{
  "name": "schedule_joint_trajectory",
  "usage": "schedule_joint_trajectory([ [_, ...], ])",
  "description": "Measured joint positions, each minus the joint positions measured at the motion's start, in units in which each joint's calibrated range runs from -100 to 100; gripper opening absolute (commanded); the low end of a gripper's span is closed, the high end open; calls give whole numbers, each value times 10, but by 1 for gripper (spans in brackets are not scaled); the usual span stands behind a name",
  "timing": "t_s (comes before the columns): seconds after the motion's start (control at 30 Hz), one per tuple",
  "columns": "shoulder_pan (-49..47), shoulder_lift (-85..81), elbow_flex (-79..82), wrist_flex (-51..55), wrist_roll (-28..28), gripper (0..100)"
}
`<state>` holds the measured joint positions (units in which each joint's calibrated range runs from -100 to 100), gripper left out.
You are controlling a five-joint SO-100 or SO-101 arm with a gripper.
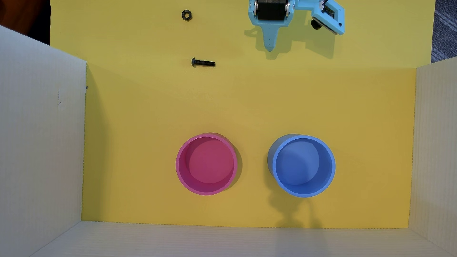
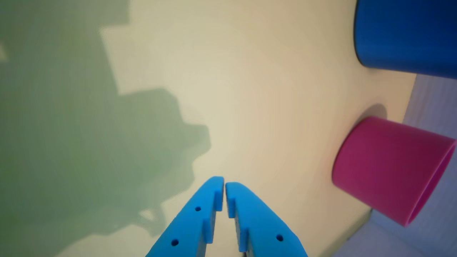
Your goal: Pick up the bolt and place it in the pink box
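Nothing is done yet — the bolt (image 1: 203,62) is lying flat on the yellow mat (image 1: 247,111), at about 12 o'clock from the empty pink box (image 1: 180,170). The gripper (image 2: 224,184) is hovering well apart at the bolt's 2 o'clock, fingertips nearly touching and holding nothing — reach, grasp and drop are all remaining.

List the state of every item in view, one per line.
bolt: lying flat on the yellow mat, ungrasped.
nut: lying flat, apart from the bolt.
pink box: upright, empty.
blue cup: upright, empty.
end effector: shut, holding nothing.
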<state>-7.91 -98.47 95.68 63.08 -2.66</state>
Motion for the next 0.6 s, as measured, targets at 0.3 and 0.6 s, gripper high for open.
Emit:
schedule_joint_trajectory([
  [0.3, 24, 1, 2, -2, 0, 1],
  [0.6, 22, 1, 2, -2, 0, 2],
])
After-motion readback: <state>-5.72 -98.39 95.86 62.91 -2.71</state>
